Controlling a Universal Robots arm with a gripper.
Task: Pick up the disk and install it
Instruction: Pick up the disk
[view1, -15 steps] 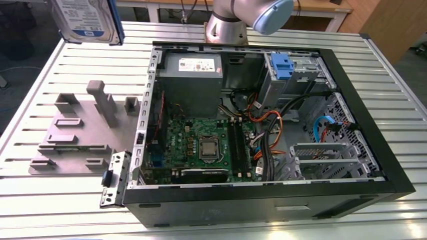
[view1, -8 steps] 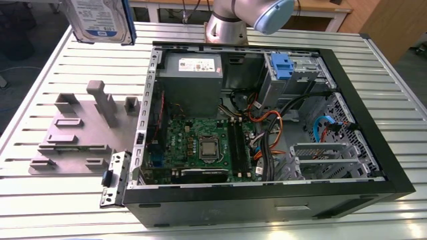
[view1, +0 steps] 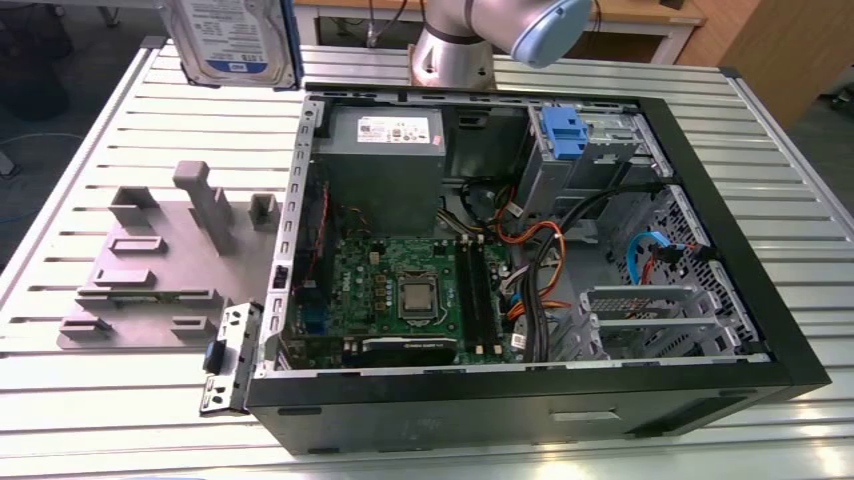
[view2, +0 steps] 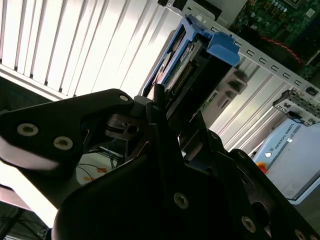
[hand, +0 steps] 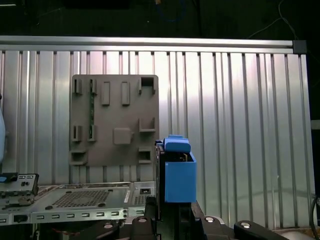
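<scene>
The disk, a silver-grey drive with a white-and-blue label in a blue carrier bracket, hangs in the air above the table's far corner at the exterior view's left, outside the computer case. In both wrist views my gripper is shut on the disk, whose blue handle points away from the black fingers. In the first wrist view the disk stands edge-on above my gripper.
An open computer case lies on the ribbed metal table, with a grey power-supply box, a motherboard, cables and a blue carrier in the drive bay. A grey fixture plate with pegs lies beside the case.
</scene>
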